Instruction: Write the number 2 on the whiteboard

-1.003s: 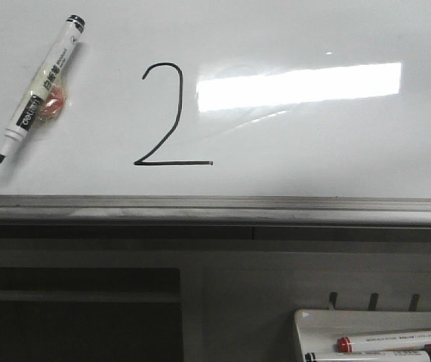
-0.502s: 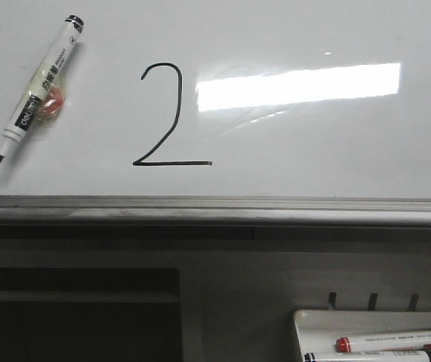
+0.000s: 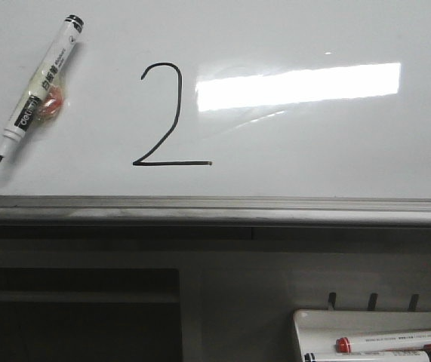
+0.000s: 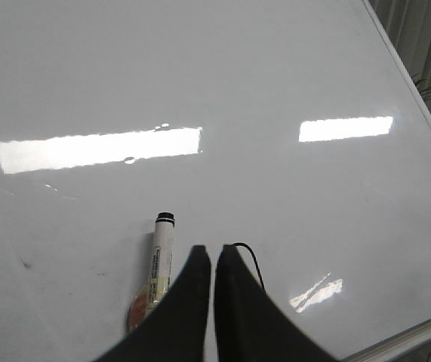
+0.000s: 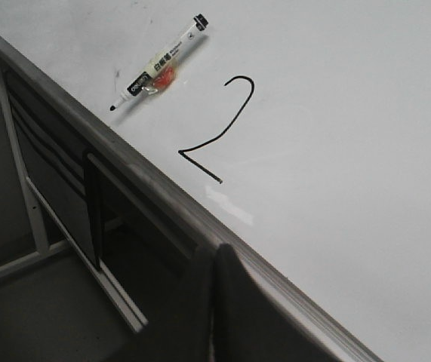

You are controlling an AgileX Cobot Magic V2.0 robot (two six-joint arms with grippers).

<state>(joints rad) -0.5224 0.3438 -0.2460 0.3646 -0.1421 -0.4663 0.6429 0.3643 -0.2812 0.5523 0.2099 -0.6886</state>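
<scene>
A thin black number 2 (image 3: 162, 117) is drawn on the glossy whiteboard (image 3: 313, 151), left of a bright light reflection. It also shows in the right wrist view (image 5: 219, 128), and a piece of its curl shows beside my left fingers (image 4: 250, 260). A white marker (image 3: 38, 89) with a black tip lies on the board left of the digit, also seen in the left wrist view (image 4: 160, 260) and the right wrist view (image 5: 158, 64). My left gripper (image 4: 213, 251) is shut and empty above the board. My right gripper (image 5: 215, 253) is shut and empty at the board's grey edge.
The board's grey metal edge (image 3: 215, 210) runs across the front view. A small white tray (image 3: 313, 320) at the lower right holds a red-capped marker (image 3: 396, 341) and another marker. A dark frame (image 5: 56, 188) stands below the board.
</scene>
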